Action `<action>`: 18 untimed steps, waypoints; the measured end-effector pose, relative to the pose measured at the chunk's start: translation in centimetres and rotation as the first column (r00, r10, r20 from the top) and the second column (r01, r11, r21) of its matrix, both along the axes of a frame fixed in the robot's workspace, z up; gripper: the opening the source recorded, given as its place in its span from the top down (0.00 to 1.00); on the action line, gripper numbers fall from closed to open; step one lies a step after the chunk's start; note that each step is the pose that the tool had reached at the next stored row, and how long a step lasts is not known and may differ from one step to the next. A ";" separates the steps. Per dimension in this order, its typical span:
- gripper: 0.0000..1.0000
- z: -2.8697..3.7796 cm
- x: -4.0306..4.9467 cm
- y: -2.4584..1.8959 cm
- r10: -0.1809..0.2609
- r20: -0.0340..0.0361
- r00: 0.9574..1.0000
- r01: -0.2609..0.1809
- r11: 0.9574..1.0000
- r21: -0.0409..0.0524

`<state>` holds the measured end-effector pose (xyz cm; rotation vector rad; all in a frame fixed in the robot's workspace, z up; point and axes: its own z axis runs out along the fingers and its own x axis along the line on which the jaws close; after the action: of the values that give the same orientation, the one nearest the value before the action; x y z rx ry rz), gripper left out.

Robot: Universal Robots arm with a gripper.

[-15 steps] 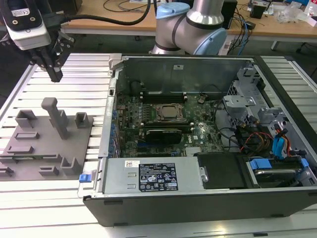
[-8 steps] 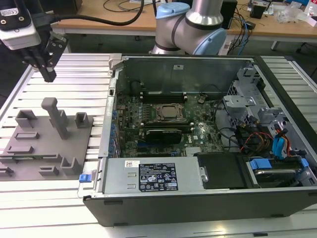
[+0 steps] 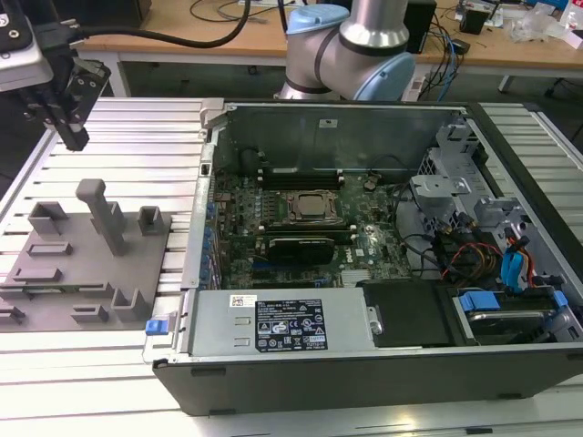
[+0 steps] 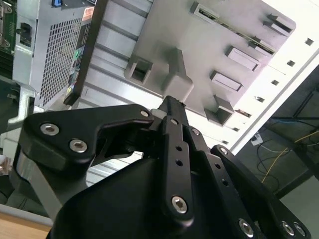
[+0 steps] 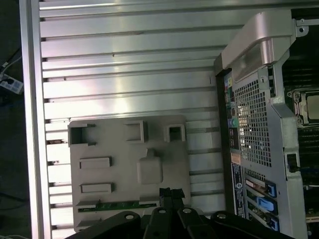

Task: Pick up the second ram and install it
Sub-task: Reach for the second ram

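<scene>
Gripper (image 5: 172,191) clenched, empty, hanging clear of fixture plate (image 5: 114,145); second ram (image 5: 119,204) lies in plate's edge slot; risk: lowered shut, fingers likely strike ram.

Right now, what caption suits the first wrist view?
Gripper near the fixture plate where a ram lies, beside the computer case.

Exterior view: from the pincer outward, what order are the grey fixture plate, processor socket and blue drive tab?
1. Grey fixture plate, exterior view's left, by the pincer.
2. Processor socket, mid-case.
3. Blue drive tab, exterior view's far right.
</scene>
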<state>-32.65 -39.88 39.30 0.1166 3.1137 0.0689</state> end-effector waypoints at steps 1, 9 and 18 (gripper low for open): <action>0.89 -0.01 -0.17 0.00 0.000 0.000 1.000 0.000 1.000 0.000; 0.89 -0.03 -2.17 0.00 0.000 0.000 1.000 0.000 1.000 0.000; 0.89 -0.07 -4.45 -0.04 0.000 0.000 1.000 0.000 1.000 0.000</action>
<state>-37.10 -39.93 39.22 0.1164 3.1137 0.0688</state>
